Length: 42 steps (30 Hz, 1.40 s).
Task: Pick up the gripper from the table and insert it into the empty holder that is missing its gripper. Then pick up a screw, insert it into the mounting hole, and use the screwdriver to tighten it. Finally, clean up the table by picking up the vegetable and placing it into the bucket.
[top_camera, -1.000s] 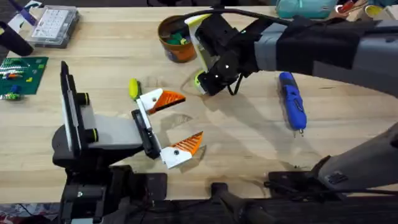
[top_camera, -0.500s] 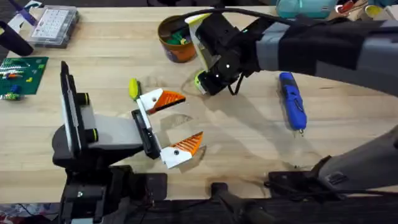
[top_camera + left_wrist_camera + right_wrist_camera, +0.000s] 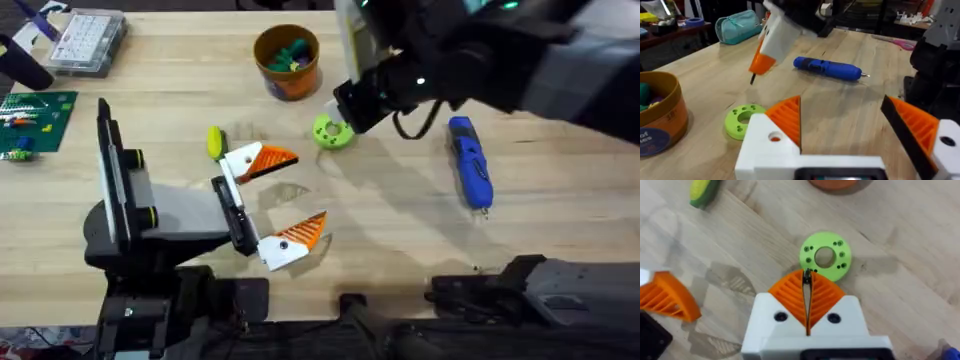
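Overhead view shows the right gripper (image 3: 807,287) has lifted off the green disc (image 3: 333,132), jaws closed on what seems a small dark screw (image 3: 752,79), ready for the holder (image 3: 232,210); the left gripper (image 3: 850,130) gapes wide, empty.

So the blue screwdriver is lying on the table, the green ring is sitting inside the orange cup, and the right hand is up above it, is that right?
Not quite. The green ring is not inside the orange cup; it lies flat on the table, apart from the cup, as the overhead view shows. The rest holds: the blue screwdriver lies on the table, and the right hand is above the ring.
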Tool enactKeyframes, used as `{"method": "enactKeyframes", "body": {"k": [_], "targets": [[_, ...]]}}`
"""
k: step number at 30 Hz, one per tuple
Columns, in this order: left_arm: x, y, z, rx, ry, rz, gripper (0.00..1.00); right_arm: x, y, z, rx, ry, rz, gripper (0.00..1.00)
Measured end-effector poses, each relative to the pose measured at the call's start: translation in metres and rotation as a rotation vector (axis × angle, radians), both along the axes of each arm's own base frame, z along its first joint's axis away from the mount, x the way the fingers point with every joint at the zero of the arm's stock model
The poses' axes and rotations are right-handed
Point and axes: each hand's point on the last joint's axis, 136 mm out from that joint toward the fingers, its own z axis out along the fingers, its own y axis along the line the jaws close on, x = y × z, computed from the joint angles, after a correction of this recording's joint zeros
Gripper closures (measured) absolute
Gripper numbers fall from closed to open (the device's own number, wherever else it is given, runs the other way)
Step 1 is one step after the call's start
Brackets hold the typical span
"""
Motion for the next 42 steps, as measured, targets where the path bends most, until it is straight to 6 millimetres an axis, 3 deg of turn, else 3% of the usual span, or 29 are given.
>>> {"method": "enactKeyframes", "body": {"k": [5,10,18,33,42], "targets": [[0.0,0.0,0.0,0.0,0.0,0.0,0.011,-0.007,-0.006,0.02,0.005,-0.027,0.019,0.994],[0.0,0.0,0.0,0.0,0.0,0.0,0.011,-0.009,-0.007,0.053,-0.017,-0.055,0.069,0.994],[0.0,0.0,0.0,0.0,0.0,0.0,0.011,-0.012,0.01,0.09,0.024,-0.112,0.163,0.994],[0.0,0.0,0.0,0.0,0.0,0.0,0.011,-0.041,0.07,0.094,-0.078,-0.04,0.463,0.994],[0.0,0.0,0.0,0.0,0.0,0.0,0.011,-0.079,0.1,0.089,-0.1,-0.062,0.658,0.994]]}}
